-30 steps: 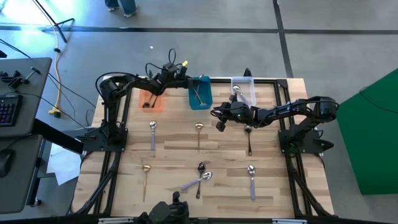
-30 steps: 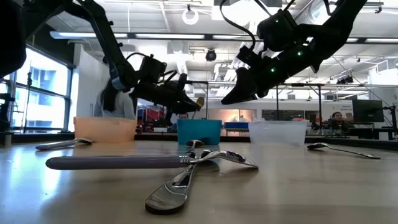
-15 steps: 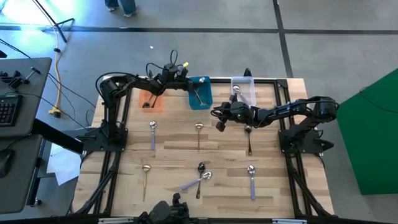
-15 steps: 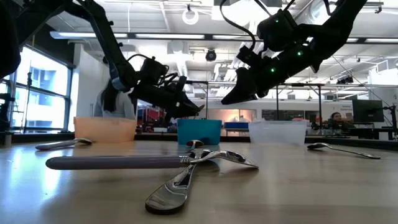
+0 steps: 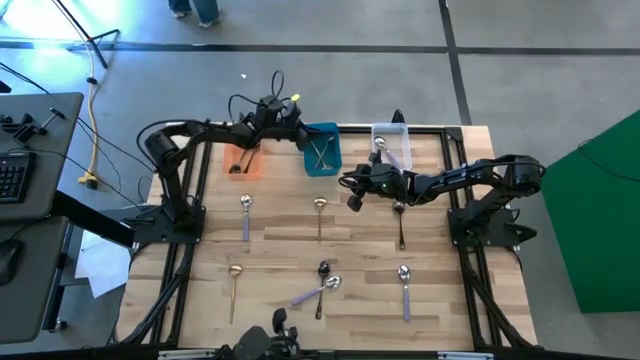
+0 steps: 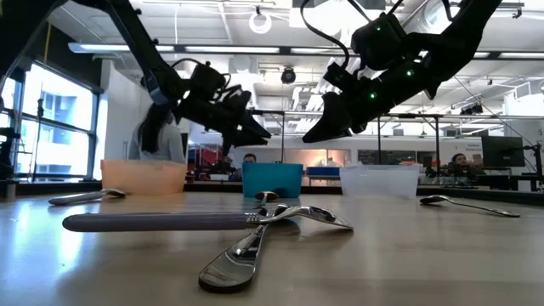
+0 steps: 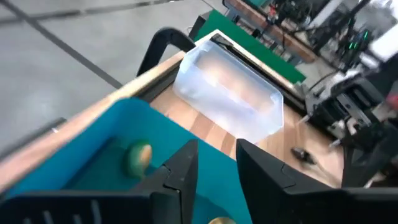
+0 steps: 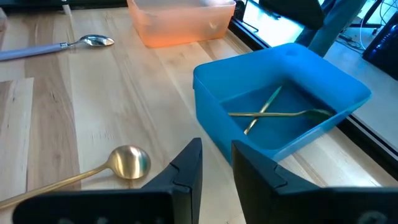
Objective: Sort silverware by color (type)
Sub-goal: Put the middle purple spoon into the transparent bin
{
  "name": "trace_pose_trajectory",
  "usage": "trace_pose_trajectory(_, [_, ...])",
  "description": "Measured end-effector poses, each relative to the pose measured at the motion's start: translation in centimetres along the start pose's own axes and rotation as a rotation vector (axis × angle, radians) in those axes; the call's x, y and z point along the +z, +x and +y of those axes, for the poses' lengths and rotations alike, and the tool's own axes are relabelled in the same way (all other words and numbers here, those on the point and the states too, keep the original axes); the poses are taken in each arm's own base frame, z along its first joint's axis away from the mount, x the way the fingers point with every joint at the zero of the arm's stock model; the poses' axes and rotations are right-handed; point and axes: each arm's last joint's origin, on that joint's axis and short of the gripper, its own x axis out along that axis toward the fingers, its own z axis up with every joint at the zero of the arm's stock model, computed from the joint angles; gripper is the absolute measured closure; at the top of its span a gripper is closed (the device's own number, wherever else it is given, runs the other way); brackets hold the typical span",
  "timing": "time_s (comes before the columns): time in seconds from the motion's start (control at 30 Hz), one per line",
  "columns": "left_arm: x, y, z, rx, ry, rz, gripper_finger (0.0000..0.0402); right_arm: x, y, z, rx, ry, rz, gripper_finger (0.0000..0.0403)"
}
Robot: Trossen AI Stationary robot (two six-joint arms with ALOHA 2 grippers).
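My left gripper [image 5: 300,131] [image 7: 215,167] hangs open over the teal bin's [image 5: 322,150] left rim, holding nothing. Two gold spoons [image 8: 273,112] lie crossed on the bin's floor. My right gripper [image 5: 351,192] [image 8: 216,163] hovers above the table's middle, slightly open and empty, near a gold spoon [image 8: 127,162] that lies flat on the wood. More silverware lies flat on the table: a lavender-handled spoon [image 5: 245,214], a dark spoon [image 5: 400,228], another gold spoon [image 5: 234,284], and a dark and a lavender-handled spoon crossed [image 5: 322,286].
An orange bin [image 5: 242,160] stands left of the teal one and a clear bin [image 5: 392,147] right of it, all along the far edge. Another lavender-handled spoon [image 5: 405,290] lies near the front right. Black frame rails [image 5: 180,250] run along the table's sides.
My left gripper has opened and let go of a gold spoon, which has dropped into the teal bin across the one lying there. The gripper has then risen a little above the bin.
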Motion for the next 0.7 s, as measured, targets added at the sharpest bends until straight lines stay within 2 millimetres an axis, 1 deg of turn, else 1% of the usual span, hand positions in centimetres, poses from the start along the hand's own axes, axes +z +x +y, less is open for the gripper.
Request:
trace_pose_trajectory(0.1, [0.7, -0.7, -1.6, 0.017, 0.12, 0.019, 0.0319, -0.1, 0.0, 0.0, 0.0, -0.008, 0.006, 0.0334])
trace_pose_trajectory(0.23, [0.6, -0.8, -4.9, 0.125, 0.289, 0.067, 0.0349, -0.1, 0.0, -0.1, -0.066, -0.022, 0.007, 0.034])
trace_pose_trajectory(0.33, [-0.3, -0.2, -7.5, 0.15, 0.386, 0.103, 0.0373, -0.3, -0.2, 0.1, -0.092, -0.066, -0.009, 0.0351])
trace_pose_trajectory(0.43, [-1.3, 0.6, -10.1, 0.113, 0.443, 0.117, 0.0393, -0.7, -0.6, 0.5, -0.063, -0.071, -0.047, 0.0373])
trace_pose_trajectory(0.5, [-1.9, 1.1, -11.7, 0.099, 0.463, 0.111, 0.0399, -1.1, -0.8, 0.9, -0.033, -0.07, -0.068, 0.0392])
trace_pose_trajectory(0.6, [-2.5, 1.4, -13.3, 0.089, 0.487, 0.083, 0.0399, -1.5, -1.3, 1.3, 0.015, -0.059, -0.117, 0.0399])
trace_pose_trajectory(0.7, [-3.6, 1.4, -14.2, 0.071, 0.494, 0.023, 0.04, -1.8, -1.6, 1.6, 0.051, -0.043, -0.138, 0.0398])
